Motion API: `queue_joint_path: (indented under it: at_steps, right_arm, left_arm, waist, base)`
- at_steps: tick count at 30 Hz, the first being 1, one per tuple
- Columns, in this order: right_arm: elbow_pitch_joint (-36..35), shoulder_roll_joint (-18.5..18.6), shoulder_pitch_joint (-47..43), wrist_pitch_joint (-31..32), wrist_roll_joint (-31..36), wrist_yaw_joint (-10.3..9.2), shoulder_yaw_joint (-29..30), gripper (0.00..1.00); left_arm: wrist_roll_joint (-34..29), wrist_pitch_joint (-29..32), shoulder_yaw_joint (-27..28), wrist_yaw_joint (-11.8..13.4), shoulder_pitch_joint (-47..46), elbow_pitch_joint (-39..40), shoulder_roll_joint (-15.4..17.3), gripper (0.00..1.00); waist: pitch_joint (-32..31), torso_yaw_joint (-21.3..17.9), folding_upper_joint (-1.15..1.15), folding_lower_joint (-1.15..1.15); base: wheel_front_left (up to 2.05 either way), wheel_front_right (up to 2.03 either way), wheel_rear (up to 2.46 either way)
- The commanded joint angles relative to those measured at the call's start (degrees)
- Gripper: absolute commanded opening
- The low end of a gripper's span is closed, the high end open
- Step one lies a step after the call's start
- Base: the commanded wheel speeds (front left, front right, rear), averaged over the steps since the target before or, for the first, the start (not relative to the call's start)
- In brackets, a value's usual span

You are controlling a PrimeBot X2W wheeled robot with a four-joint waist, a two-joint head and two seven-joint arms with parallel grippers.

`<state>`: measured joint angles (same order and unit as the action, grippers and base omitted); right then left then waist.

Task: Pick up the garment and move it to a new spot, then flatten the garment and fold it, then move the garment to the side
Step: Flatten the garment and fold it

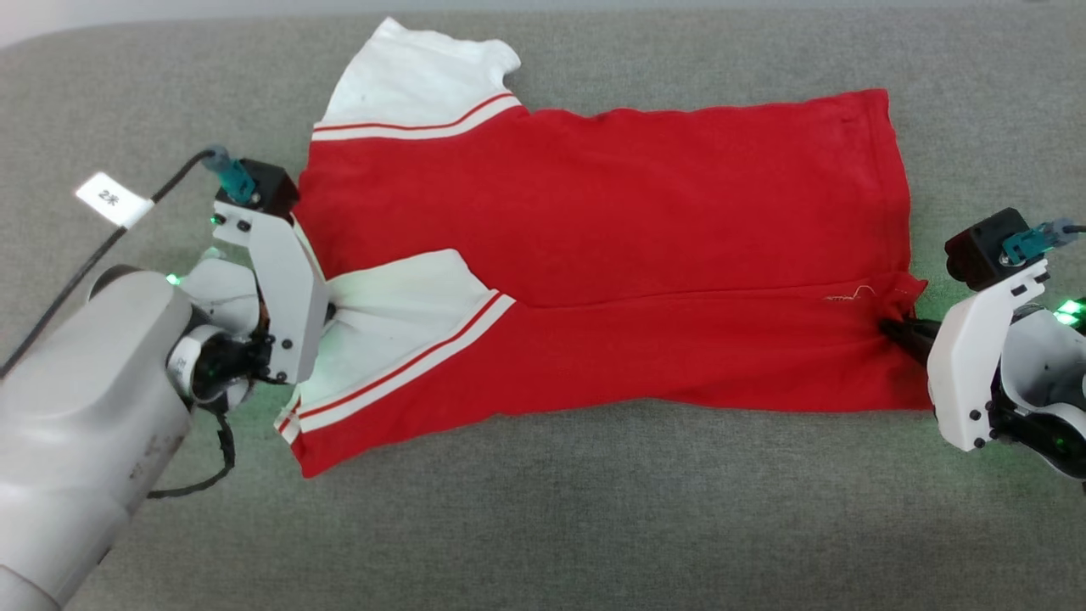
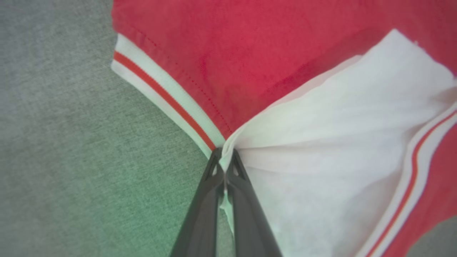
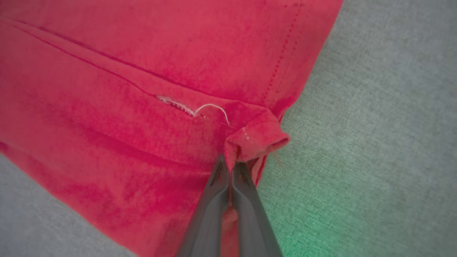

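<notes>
The garment [image 1: 594, 238], a red shirt with white sleeves and red-striped white trim, lies spread sideways on the grey surface, its near long side folded over toward the middle. My left gripper [image 1: 327, 314] is shut on the folded white sleeve at the shirt's left end; in the left wrist view the gripper [image 2: 224, 157] pinches white cloth [image 2: 321, 142] beside the striped trim. My right gripper [image 1: 899, 331] is shut on the red hem at the right end; the right wrist view shows the gripper [image 3: 230, 166] clamping a bunched hem corner [image 3: 255, 141]. No lettering shows on the shirt.
The grey fabric surface [image 1: 543, 526] stretches all around the shirt, with open room in front of it. A black cable with a white tag [image 1: 114, 199] trails from my left wrist at the left.
</notes>
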<state>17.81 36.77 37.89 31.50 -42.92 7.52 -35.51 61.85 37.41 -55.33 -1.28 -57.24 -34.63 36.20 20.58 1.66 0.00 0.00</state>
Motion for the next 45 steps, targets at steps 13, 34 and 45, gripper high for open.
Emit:
queue_joint_path:
  at_steps: [13,34,45]
  right_arm:
    - [-0.48,0.70,-1.39,-7.15,1.40,-0.06,2.11,1.00]
    - [-16.65,-14.63,-20.47,-32.81,26.20,-0.06,30.00,1.00]
    - [-26.52,-24.78,-28.98,-33.38,33.33,-0.06,38.41,1.00]
  left_arm:
    - [-1.01,-2.60,-0.15,1.00,1.29,1.87,1.11,1.00]
    - [6.81,4.49,0.50,13.10,15.20,20.19,9.07,1.00]
    - [6.87,2.45,0.58,13.01,16.66,14.50,8.45,1.00]
  waist:
    - [-6.30,1.88,0.00,0.00]
    - [-10.41,-0.69,0.00,0.00]
    - [-7.28,-3.37,0.00,0.00]
  base:
    - [0.00,0.00,0.00]
    - [0.00,0.00,0.00]
    - [0.00,0.00,0.00]
